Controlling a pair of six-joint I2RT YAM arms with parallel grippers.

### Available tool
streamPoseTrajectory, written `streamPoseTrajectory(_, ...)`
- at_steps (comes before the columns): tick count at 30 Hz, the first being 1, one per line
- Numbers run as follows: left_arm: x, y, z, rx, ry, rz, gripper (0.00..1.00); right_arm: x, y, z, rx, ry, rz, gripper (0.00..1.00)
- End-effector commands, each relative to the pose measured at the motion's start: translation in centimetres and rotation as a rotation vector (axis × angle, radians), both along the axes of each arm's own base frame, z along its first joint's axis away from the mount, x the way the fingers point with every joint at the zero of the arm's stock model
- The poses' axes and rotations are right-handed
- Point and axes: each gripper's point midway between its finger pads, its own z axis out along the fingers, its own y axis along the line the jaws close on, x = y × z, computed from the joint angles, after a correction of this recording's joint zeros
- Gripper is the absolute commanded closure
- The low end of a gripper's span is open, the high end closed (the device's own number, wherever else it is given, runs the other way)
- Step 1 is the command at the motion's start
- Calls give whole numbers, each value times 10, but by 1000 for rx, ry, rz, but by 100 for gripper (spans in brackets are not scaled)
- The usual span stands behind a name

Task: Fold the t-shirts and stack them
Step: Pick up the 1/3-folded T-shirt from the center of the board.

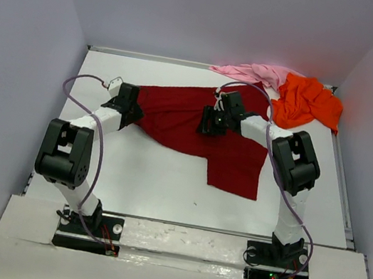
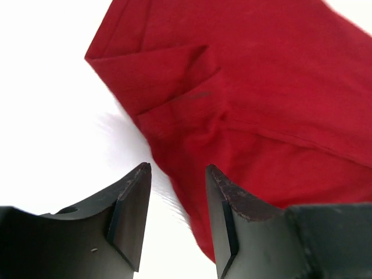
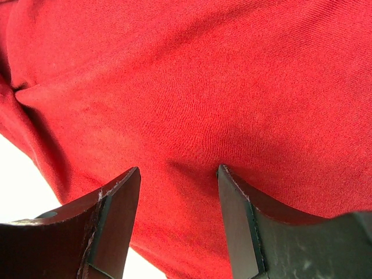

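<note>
The dark red t-shirt (image 1: 196,123) lies spread and rumpled across the middle of the white table (image 1: 157,185). At its left edge my left gripper (image 1: 134,110) stands open. In the left wrist view the red shirt's hem (image 2: 192,197) runs under the gap of the left gripper (image 2: 177,168), and nothing is clamped. My right gripper (image 1: 209,123) is open over the shirt's middle. In the right wrist view the right gripper (image 3: 179,170) hangs close above red cloth (image 3: 192,87). The orange t-shirt (image 1: 309,102) and the pink t-shirt (image 1: 252,72) lie crumpled at the back right.
Grey walls (image 1: 16,80) close in the table on the left, back and right. A metal rail (image 1: 344,189) runs along the right edge. Both arm bases (image 1: 88,227) sit at the near edge.
</note>
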Motion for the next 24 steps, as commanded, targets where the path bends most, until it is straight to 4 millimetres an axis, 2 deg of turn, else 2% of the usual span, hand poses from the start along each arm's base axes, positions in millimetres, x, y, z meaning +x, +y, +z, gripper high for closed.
streamPoseTrajectory(1,16,-9,0,-84,-55,2,48,0,-2,-2,-3,-6,14,38)
streamPoseTrajectory(14,17,1,-18,-43,-27,25,48,-1,-4,-12,-17,10,11,38)
streamPoseTrajectory(17,8,0,-14,-60,-22,32,48,0,-3,-13,-17,12,12,38)
streamPoseTrajectory(22,1,11,1,-52,-67,88,48,-1,-2,-17,-14,24,13,38)
streamPoseTrajectory(24,0,9,-3,-57,-57,89,48,-2,-2,-17,-9,28,16,38)
